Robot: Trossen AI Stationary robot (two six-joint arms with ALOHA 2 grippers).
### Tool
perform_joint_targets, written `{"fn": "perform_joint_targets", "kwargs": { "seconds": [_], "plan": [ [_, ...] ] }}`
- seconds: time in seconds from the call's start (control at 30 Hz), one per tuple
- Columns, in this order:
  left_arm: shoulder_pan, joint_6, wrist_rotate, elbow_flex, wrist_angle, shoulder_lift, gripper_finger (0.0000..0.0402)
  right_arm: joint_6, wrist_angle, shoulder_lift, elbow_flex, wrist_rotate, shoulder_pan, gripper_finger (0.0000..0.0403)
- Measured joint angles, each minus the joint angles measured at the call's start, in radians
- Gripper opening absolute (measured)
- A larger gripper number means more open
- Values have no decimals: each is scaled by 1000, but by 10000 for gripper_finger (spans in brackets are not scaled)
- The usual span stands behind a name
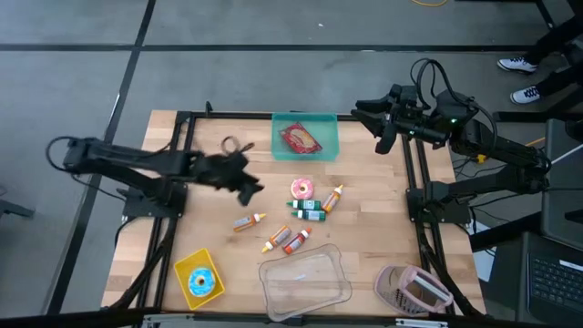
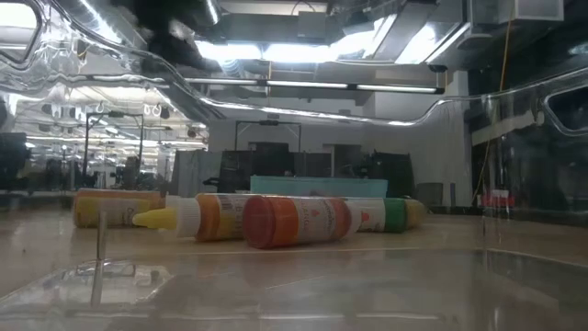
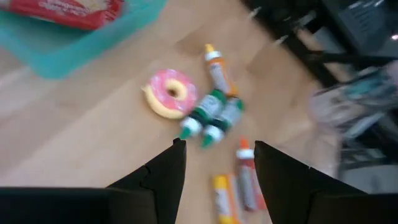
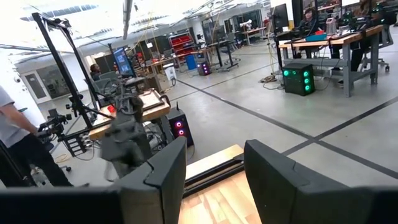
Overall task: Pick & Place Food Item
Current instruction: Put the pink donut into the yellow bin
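Note:
A pink-iced donut lies on the wooden table, just near of a teal bin that holds a red packet. Two green-capped bottles and an orange-capped one lie beside the donut. My left gripper hovers open left of the donut, slanting down, with nothing between its fingers. My right gripper waits open above the table's far right corner, pointing level.
More sauce bottles lie in the middle. A yellow box with a blue donut stands near left, a clear tub at the near edge and a pink basket near right.

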State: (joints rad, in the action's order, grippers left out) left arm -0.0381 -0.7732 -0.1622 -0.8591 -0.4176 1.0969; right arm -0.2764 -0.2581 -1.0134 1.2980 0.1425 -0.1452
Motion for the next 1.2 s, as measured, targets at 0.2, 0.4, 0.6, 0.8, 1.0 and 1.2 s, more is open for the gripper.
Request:
{"fn": "perform_joint_targets", "kwargs": {
  "seconds": [0.2,0.4,0.6,0.8,1.0,1.2],
  "plan": [
    [162,247,125,-187,-12,268,183,14,2,0,0,0,0,160],
    [236,397,170,-460,-193,537,186,23,0,0,0,0,0,160],
    [268,405,208,-614,-259,743,215,28,-1,0,0,0,0,160],
    [252,418,234,-674,-265,851,222,53,-4,0,0,-4,-1,160],
    [229,416,234,-681,-255,901,216,59,-4,0,0,-4,-1,160],
    [226,421,192,-680,-271,921,216,69,-4,0,0,-4,0,160]
  ]
}}
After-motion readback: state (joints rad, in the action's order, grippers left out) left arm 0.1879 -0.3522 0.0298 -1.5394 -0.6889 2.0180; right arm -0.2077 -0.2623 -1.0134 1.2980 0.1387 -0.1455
